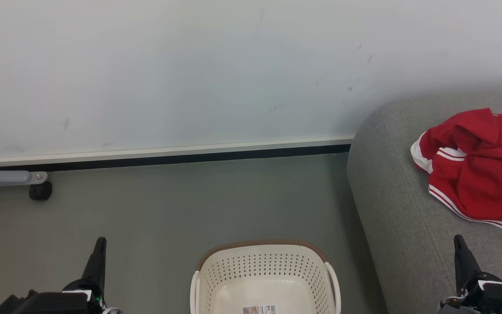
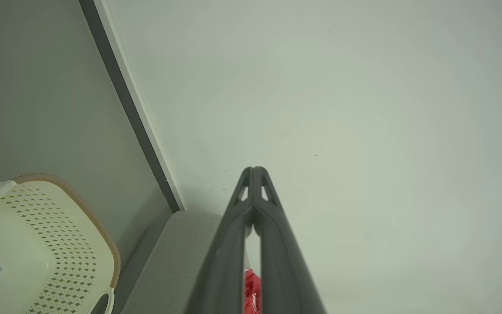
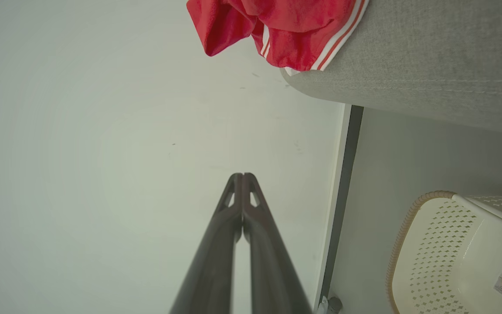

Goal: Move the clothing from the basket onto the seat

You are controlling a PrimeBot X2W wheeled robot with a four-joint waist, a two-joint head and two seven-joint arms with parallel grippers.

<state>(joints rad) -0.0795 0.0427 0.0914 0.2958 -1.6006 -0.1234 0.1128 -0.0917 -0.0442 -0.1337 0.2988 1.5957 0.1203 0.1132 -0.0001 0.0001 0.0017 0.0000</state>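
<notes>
One castor (image 1: 40, 191) is showing in the head view, while the right wrist view is giving the seam (image 3: 451, 86) of the seat (image 1: 399, 226), where the clothing (image 1: 477, 170) is lying. The left gripper (image 1: 100, 242) and right gripper (image 1: 458, 240) are hanging clenched, grasping nothing.

Scuffed white wall (image 1: 190, 65) above grey floor (image 1: 168, 209), black-edged skirting (image 1: 168, 151) between, castered grey leg (image 1: 7, 178) far left.

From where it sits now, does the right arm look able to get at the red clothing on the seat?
Probably yes: the right gripper is by the seat, and only bare grey fabric lies between it and the clothing. Its fingers are shut, so they would have to open first.
</notes>
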